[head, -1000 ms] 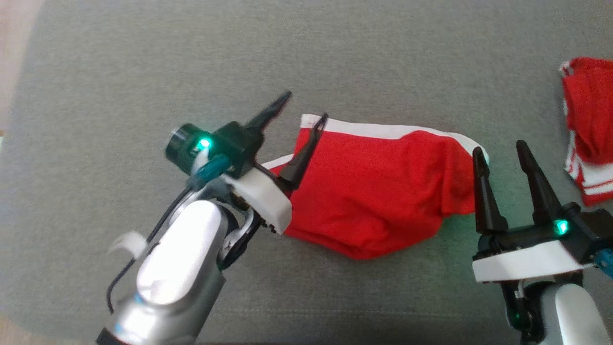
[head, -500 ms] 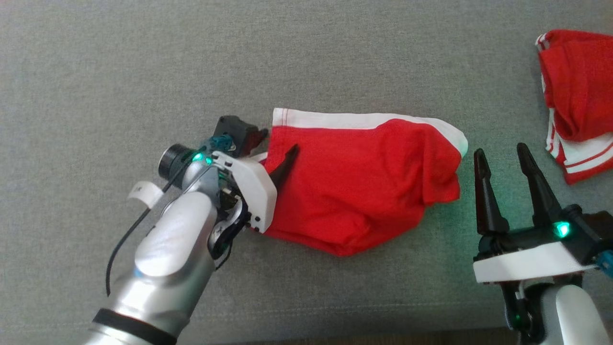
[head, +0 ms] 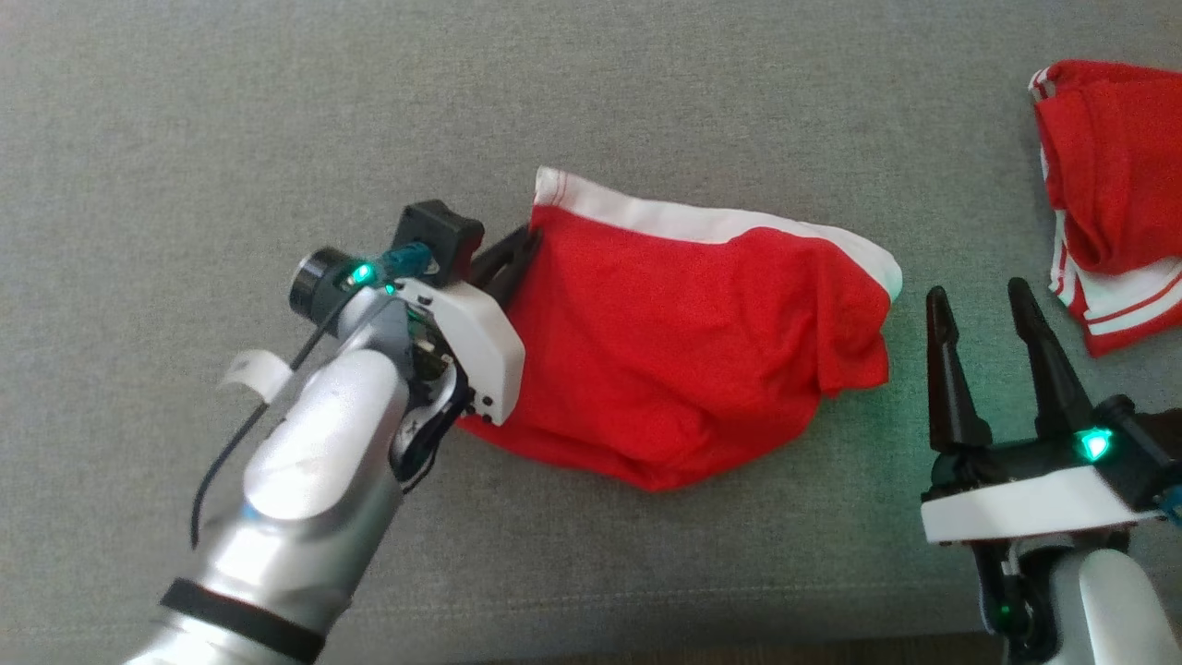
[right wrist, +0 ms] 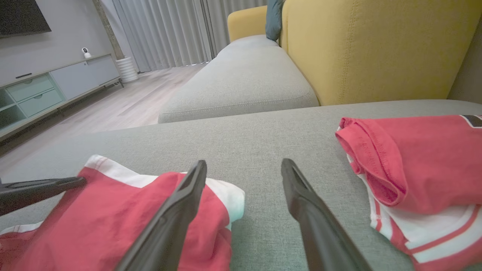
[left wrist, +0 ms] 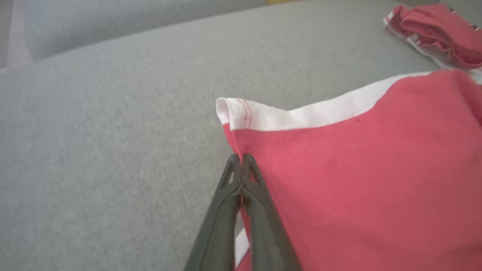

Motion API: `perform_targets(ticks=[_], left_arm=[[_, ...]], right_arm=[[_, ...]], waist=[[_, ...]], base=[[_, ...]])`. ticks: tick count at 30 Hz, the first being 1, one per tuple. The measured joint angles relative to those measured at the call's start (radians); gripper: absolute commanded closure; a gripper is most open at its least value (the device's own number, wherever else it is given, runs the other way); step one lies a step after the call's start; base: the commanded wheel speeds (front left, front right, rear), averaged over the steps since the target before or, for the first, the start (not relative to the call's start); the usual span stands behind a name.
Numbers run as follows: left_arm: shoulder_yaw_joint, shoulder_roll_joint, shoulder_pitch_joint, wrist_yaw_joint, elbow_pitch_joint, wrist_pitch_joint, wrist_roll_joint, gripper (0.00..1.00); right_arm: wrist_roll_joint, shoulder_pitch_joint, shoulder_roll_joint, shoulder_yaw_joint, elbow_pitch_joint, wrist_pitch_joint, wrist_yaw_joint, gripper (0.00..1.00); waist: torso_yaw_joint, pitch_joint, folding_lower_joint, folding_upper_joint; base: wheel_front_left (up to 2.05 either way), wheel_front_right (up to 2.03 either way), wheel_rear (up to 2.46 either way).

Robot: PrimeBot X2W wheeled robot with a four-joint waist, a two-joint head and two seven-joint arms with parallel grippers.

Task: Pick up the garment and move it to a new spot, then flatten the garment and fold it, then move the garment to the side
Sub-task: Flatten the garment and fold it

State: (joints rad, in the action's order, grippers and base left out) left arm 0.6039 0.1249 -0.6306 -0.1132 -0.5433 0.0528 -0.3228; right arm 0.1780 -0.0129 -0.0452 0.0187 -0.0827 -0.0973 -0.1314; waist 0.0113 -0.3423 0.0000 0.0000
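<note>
Red garment [head: 683, 351] lies bunched on the grey sofa [head: 277, 111], left gripper [head: 522, 247] pinching its edge below the white hem [head: 683, 222], right gripper [head: 977, 290] spread just beside the far end. Pickup's on, I reckon; next, lift without slipping.

A grey sofa cushion [head: 591, 92] carries a crumpled red garment [head: 702, 351] with a white band. Well apart to that garment's right lies a striped red-and-white garment [head: 1117, 203].

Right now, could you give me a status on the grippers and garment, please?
Left gripper shut on red garment, left edge. Right gripper open, empty. Second red-and-white garment far right, not obstructing.
</note>
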Motion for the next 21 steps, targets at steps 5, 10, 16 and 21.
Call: perform_targets(ticks=[5,10,16,21], left_arm=[[-0.005,0.079,0.057,0.003,0.172,-0.004,-0.006,1.00],[-0.021,0.175,0.209,0.039,0.306,0.036,-0.016,1.00],[-0.041,0.260,0.332,0.073,0.453,0.099,-0.040,1.00],[-0.052,0.278,0.344,0.090,0.476,0.105,-0.042,1.00]], right_arm=[[0.014,0.002,0.000,-0.025,0.005,-0.007,0.000,0.00],[0.029,0.002,0.000,-0.032,0.015,-0.010,0.000,0.00],[0.033,0.002,0.000,-0.037,0.029,-0.010,0.000,0.00],[0.033,0.002,0.000,-0.040,0.032,-0.010,0.000,0.00]], waist=[[-0.006,0.011,0.0000,0.0000],[-0.014,0.009,0.0000,0.0000],[-0.025,-0.003,-0.0001,0.0000],[-0.025,-0.006,-0.0001,0.0000]], base=[[0.00,0.00,0.00],[0.00,0.00,0.00],[0.00,0.00,0.00],[0.00,0.00,0.00]])
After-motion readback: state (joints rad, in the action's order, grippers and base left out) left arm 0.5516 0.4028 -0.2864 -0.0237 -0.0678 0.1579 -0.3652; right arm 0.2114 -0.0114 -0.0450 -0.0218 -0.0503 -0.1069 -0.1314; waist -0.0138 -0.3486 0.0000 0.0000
